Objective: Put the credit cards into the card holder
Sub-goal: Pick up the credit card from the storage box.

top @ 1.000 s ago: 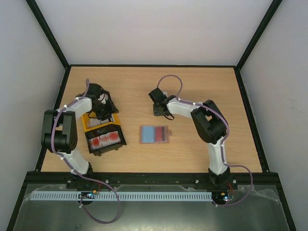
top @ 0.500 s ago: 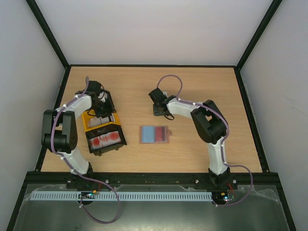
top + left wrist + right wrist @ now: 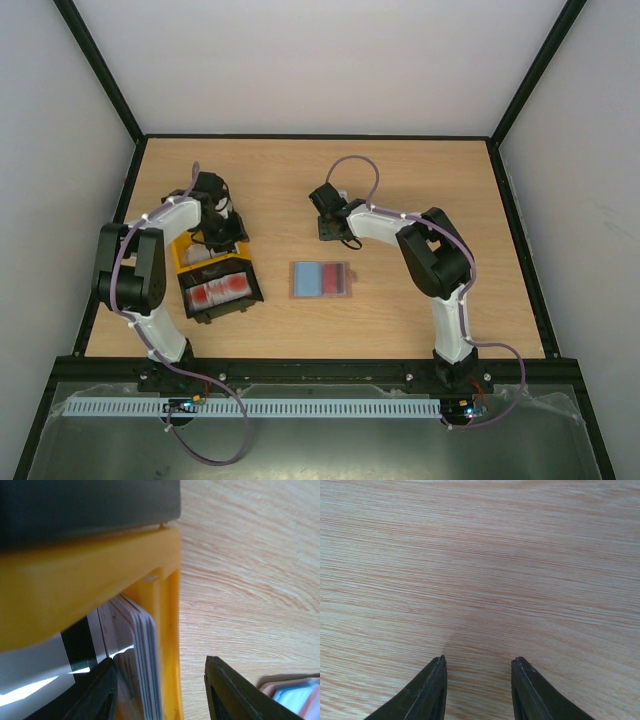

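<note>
A stack of pale credit cards point(image 3: 142, 650) stands on edge inside the yellow tray point(image 3: 170, 630), against its wall. My left gripper point(image 3: 160, 662) is open, one finger inside the tray beside the stack and the other outside the wall. In the top view it point(image 3: 218, 218) sits at the tray's far end. Red-and-white cards point(image 3: 218, 290) lie in the black tray. The card holder point(image 3: 321, 279) lies open mid-table, blue cards showing in it; its corner shows in the left wrist view point(image 3: 295, 697). My right gripper point(image 3: 330, 226) point(image 3: 479, 658) is open and empty over bare wood behind the holder.
The yellow tray point(image 3: 192, 255) and the black tray point(image 3: 245, 293) lie side by side at the left of the table. A black frame edges the table and grey walls rise behind it.
My left gripper drew back and left a little, then came back to the right at the yellow tray's far end. The right arm and the card holder have not moved.
</note>
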You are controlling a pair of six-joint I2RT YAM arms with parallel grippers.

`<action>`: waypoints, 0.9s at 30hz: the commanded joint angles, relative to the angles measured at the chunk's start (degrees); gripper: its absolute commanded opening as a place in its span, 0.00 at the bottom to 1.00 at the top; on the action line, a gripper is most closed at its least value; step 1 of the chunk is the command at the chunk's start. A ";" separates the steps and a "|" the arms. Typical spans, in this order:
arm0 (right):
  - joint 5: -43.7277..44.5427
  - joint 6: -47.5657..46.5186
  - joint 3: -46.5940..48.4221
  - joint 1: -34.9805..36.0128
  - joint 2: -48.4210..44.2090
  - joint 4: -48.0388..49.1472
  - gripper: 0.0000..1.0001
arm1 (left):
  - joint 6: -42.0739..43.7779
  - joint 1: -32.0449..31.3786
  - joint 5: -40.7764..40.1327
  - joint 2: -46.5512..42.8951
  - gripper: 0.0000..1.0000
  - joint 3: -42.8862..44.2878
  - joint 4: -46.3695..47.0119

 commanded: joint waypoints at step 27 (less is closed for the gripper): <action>0.13 -0.97 -2.98 -0.38 0.69 0.60 0.36 | 0.75 -1.41 -1.60 -0.56 0.19 5.39 -7.54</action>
